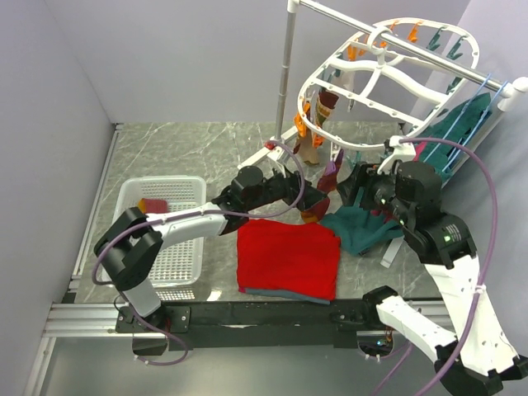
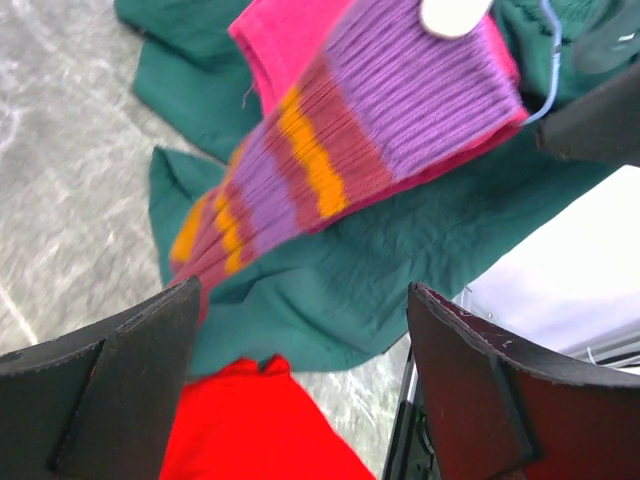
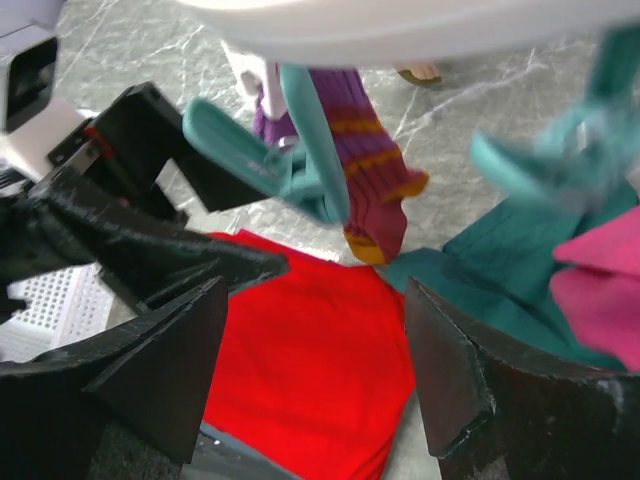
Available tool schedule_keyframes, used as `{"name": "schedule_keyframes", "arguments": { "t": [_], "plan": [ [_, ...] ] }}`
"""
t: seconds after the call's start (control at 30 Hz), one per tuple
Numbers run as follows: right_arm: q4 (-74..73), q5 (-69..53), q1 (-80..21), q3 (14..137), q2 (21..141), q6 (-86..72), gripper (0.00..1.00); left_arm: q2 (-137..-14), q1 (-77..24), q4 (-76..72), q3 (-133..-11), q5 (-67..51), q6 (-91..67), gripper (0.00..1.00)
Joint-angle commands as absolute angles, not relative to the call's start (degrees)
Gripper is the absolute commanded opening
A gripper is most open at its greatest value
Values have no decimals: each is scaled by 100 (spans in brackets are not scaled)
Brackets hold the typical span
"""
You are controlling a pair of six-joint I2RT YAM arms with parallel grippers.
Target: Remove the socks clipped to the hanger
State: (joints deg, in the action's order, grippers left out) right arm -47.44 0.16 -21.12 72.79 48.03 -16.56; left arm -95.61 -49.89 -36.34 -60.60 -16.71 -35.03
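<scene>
Late stage, by the look of it. Under the large white oval plastic hanger [image 1: 316, 80], a maroon-purple orange-striped sock [image 2: 330, 150] and a tan-brown striped sock [image 1: 316, 124] hang clipped. What looks like a maroon-yellow sock [image 1: 153, 204] lies in the white slotted basket [image 1: 132, 191], well left of the hanger. The left gripper [image 2: 302, 288] and right gripper [image 3: 312, 288] sit below the hanger, both spread wide and empty.

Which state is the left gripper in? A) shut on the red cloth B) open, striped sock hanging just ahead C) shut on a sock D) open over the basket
B: in the left wrist view the left gripper has its fingers wide apart, clamping nothing, and the purple and orange striped sock hangs ahead of them over the teal garment.
</scene>
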Motion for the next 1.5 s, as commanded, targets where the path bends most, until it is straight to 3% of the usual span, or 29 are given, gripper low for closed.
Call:
{"name": "schedule_keyframes", "arguments": {
  "t": [0.0,0.1,0.3,0.5,0.6,0.7,0.73,0.83,1.0,1.07,1.3,1.47],
  "plan": [
    [-5018,-201,-2145,7716,4623,-1723,79,-9791,-5027,-4280,-6416,-1925,-3428,88],
    [-5176,-351,-2145,7953,4588,-1740,79,-10010,-5045,-4228,-6644,-1960,-3454,84],
    [-5335,-922,-2162,8463,4868,-1767,75,-10230,-5063,-4052,-6899,-1758,-3542,59],
    [-5555,147,-3022,9070,5581,-1863,71,-10353,-5071,-3788,-7110,-1591,-3674,47],
    [-5528,483,-3356,9325,5800,-1925,70,-10266,-5071,-3806,-7023,-1477,-3735,49],
    [-5467,737,-3524,9439,5968,-1977,70,-10152,-5080,-3736,-6821,-1354,-3823,64],
    [-5449,834,-3551,9448,6011,-2004,68,-10117,-5080,-3701,-6777,-1345,-3867,74],
    [-5353,1011,-3603,9317,5994,-2118,68,-10195,-5080,-3683,-6697,-1362,-3946,84],
    [-5203,1124,-3595,9263,5941,-2162,68,-10598,-5089,-3753,-6898,-1170,-3929,85],
    [-5247,1309,-3604,9377,6029,-2127,68,-10722,-5080,-3666,-7048,-1125,-3876,80],
    [-5353,1599,-3604,9756,6380,-2232,67,-10820,-5080,-3481,-7330,-958,-3911,40],
    [-5370,1749,-3595,10019,6591,-2417,65,-10503,-5133,-3419,-7076,-827,-3920,29]
  ]
}}
